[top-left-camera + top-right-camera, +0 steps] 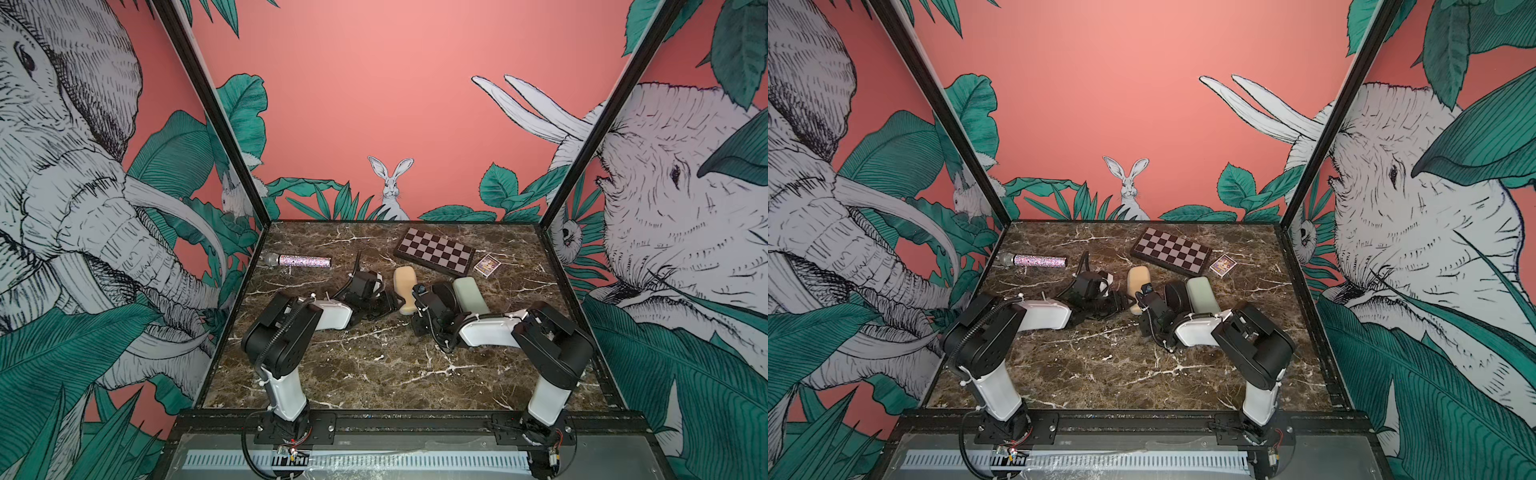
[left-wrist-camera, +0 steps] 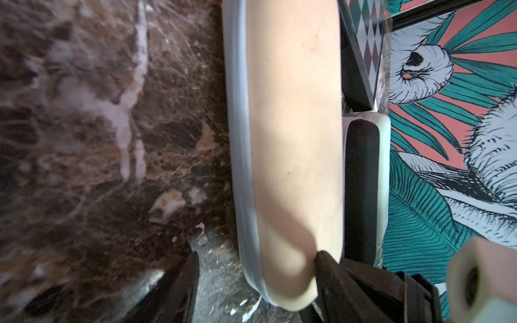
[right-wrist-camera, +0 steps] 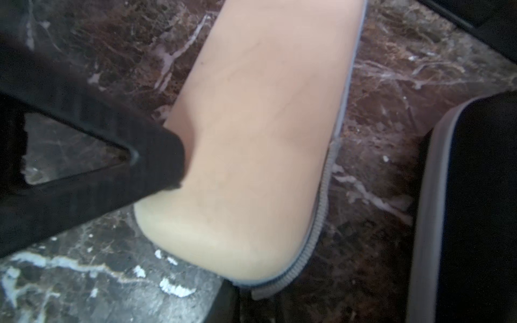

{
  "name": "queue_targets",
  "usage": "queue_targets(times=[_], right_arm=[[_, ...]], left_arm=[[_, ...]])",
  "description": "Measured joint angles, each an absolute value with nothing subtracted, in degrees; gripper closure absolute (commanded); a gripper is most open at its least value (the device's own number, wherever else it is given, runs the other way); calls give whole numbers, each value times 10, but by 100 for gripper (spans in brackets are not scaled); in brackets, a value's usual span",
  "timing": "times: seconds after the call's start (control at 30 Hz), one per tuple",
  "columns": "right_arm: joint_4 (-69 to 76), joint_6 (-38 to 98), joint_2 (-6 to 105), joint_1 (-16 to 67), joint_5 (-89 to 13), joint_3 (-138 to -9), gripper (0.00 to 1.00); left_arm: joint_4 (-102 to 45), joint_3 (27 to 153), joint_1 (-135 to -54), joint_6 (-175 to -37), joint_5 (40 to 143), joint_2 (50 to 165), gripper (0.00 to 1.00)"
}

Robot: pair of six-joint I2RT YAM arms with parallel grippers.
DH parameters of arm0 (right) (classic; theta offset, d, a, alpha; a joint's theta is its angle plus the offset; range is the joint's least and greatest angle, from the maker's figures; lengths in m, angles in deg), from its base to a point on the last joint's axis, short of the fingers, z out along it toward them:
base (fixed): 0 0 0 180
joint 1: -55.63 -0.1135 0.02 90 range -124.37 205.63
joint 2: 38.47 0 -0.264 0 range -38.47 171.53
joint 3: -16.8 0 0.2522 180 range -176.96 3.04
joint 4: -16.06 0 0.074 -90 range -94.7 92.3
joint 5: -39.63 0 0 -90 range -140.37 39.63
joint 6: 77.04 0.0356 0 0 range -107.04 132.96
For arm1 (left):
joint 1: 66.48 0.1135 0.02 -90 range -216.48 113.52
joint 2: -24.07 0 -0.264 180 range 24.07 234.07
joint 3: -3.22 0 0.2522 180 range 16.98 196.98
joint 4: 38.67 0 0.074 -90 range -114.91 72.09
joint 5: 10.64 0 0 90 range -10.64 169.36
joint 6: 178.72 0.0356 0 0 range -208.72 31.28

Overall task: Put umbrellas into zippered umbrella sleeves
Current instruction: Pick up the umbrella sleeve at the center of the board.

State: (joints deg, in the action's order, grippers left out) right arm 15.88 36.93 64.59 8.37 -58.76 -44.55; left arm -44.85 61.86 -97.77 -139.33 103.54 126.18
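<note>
Three cases lie near the middle of the bench [image 1: 374, 374]. Far left, at 10 o'clock, a microphone [image 1: 299, 260] lies alone. The left claw [image 2: 256, 254] comes in from 9 o'clock and stands wide over the near end of the beige case [image 1: 405, 286]: one finger [image 2: 327, 265] touches the shell, the other rests on the bench apart from it. This case is closed and lies from 12 to 6. The right claw [image 1: 415, 305] is at its 5 o'clock corner by the zip, open only narrowly. At 3 o'clock of it lie the black case [image 1: 444, 293], then the mint case [image 1: 469, 293], close together. At 1 o'clock are a chessboard [image 1: 434, 250] and a card box [image 1: 487, 264].
</note>
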Motion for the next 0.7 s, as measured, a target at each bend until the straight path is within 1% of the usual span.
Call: queue_targets(times=[0.03,0.07,0.1,0.13,0.17,0.2,0.43,0.6,0.7], right_arm=[[164,369,647,84,-587,-446,99],[167,370,648,84,-587,-446,100],[169,371,648,84,-584,-446,100],[169,369,648,84,-578,-446,100],[169,369,648,84,-571,-446,100],[169,369,647,84,-559,-446,100],[139,383,608,84,-463,-444,100],[130,409,563,84,-415,-442,100],[133,429,555,87,-393,-442,100]], left_arm=[[-450,618,-977,-1392,1037,1262,24],[-453,617,-976,-1393,1038,1262,21],[-460,615,-973,-1393,1040,1262,18],[-470,611,-971,-1394,1043,1260,9],[-482,607,-968,-1401,1049,1259,3],[-502,602,-964,-1410,1057,1259,1],[-650,583,-960,-1488,1087,1308,4],[-711,558,-961,-1528,1087,1315,6],[-735,542,-962,-1548,1086,1314,8]])
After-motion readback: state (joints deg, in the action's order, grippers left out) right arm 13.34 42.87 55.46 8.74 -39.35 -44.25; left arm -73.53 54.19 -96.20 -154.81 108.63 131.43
